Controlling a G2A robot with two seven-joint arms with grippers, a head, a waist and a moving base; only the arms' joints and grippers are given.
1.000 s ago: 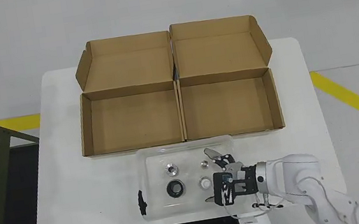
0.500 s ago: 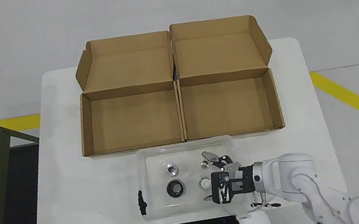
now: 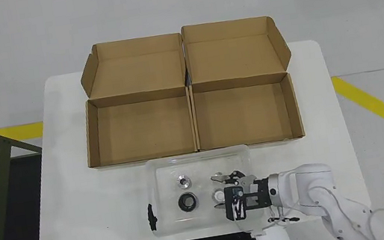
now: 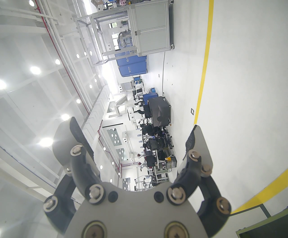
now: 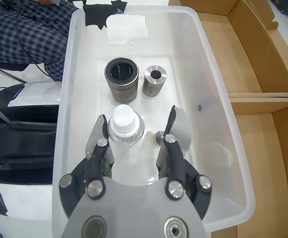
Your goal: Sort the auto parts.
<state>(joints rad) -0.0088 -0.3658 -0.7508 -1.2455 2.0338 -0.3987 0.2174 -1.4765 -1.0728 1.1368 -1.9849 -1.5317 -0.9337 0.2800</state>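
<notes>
Right jaws eased further into bin [image 5: 213,69], spread astride upright white-capped part [image 5: 122,125], axis vertical, left jaws spread

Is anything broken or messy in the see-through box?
Just the clear bin's end wall: ragged black tape and a torn white paper patch stuck there. The bearing and steel sleeve stand upright; nothing is spilled.

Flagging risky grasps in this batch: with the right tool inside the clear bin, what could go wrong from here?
1. The open right tool brackets both the white stepped plastic part and the small silver round-headed stud; closing may catch both.
2. The white part sits close beside one finger, off-centre, so it might tip or slide as the fingers close.
</notes>
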